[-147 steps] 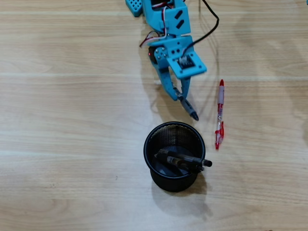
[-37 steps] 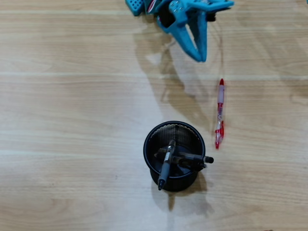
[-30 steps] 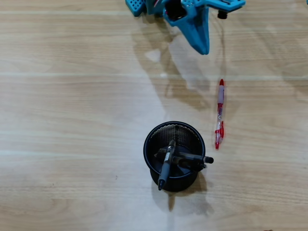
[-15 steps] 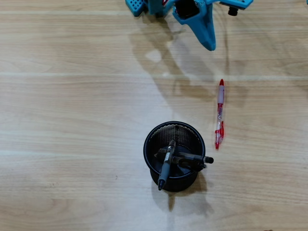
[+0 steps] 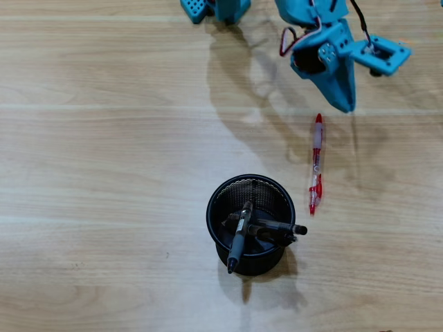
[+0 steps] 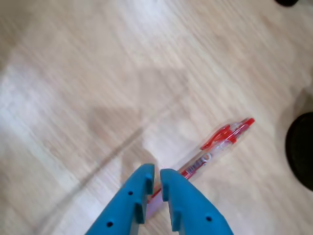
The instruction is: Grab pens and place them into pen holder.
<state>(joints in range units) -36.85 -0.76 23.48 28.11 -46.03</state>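
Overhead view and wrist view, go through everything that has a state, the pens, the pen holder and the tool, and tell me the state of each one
Red pen: lying flat on the table, outside the holder, not gripped.
Black pens: in the pen holder, leaning, tips sticking out past the rim.
Pen holder: upright on the table, open top.
Tool: nearly shut, only a thin gap between its fingers, holding nothing, poised over one end of the red pen.
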